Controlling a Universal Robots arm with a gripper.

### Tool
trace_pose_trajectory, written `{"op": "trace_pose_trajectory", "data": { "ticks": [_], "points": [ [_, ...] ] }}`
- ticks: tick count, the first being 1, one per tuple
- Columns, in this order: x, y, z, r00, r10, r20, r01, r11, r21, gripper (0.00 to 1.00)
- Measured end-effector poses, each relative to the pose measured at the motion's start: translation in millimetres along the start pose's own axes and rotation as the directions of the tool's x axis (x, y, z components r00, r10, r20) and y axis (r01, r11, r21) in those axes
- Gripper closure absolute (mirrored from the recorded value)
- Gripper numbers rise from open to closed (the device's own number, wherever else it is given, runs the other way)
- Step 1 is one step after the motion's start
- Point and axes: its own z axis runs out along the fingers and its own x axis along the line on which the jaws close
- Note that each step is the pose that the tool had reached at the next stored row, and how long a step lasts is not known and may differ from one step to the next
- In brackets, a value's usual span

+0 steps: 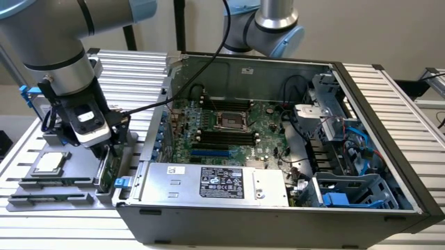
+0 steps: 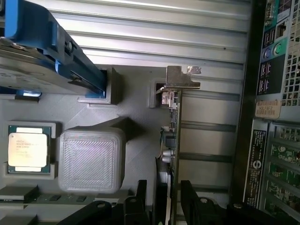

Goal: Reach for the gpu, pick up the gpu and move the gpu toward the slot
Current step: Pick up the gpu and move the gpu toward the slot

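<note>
The gpu (image 2: 172, 140) is a thin green card standing on edge in a grey holder (image 2: 136, 154), with its silver bracket (image 2: 180, 79) at one end. In the exterior view the gpu (image 1: 104, 169) sits beside the computer case's outer wall, on that view's left. My gripper (image 2: 165, 200) is open, its two black fingers (image 2: 140, 199) on either side of the card's middle, not clamped. Seen from outside, the gripper (image 1: 103, 148) hangs low over the holder. The blue slot (image 1: 210, 154) lies on the motherboard inside the open case.
A square silver cpu chip (image 2: 29, 149) rests in the holder, next to a raised grey block (image 2: 91, 159). A silver hard drive in a blue frame (image 2: 42, 56) lies beyond. The open case (image 1: 278, 219) has a power supply (image 1: 215, 182), cables and drive cages (image 1: 347, 192). A second arm (image 1: 274, 26) stands behind.
</note>
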Motion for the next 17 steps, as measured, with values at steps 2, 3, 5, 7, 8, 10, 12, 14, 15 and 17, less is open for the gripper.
{"op": "trace_pose_trajectory", "data": {
  "ticks": [2, 3, 5, 7, 8, 10, 12, 14, 15, 17],
  "points": [
    [0.0, 0.2, 0.4, 1.0000, -0.002, 0.0001, 0.002, 1.0000, 0.0007, 0.58],
    [0.0, 0.3, 0.5, 1.0000, -0.003, 0.0000, 0.003, 1.0000, 0.0011, 0.60],
    [0.0, 0.5, 0.8, 1.0000, -0.005, 0.0001, 0.005, 1.0000, 0.0019, 0.67],
    [0.0, 0.6, 1.0, 1.0000, -0.008, 0.0001, 0.008, 1.0000, 0.0024, 0.67],
    [0.0, 0.7, 1.1, 1.0000, -0.010, 0.0001, 0.010, 0.9999, 0.0027, 0.67],
    [0.0, 0.8, 1.2, 0.9999, -0.012, 0.0000, 0.012, 0.9999, 0.0033, 0.74],
    [0.0, 0.9, 1.3, 0.9999, -0.014, 0.0000, 0.014, 0.9999, 0.0035, 0.74],
    [0.0, 0.9, 1.4, 0.9999, -0.014, 0.0002, 0.014, 0.9999, 0.0035, 0.74],
    [0.0, 0.9, 1.4, 0.9999, -0.014, 0.0002, 0.014, 0.9999, 0.0035, 0.74],
    [0.0, 0.9, 1.4, 0.9999, -0.014, 0.0002, 0.014, 0.9999, 0.0035, 0.74]
  ]
}}
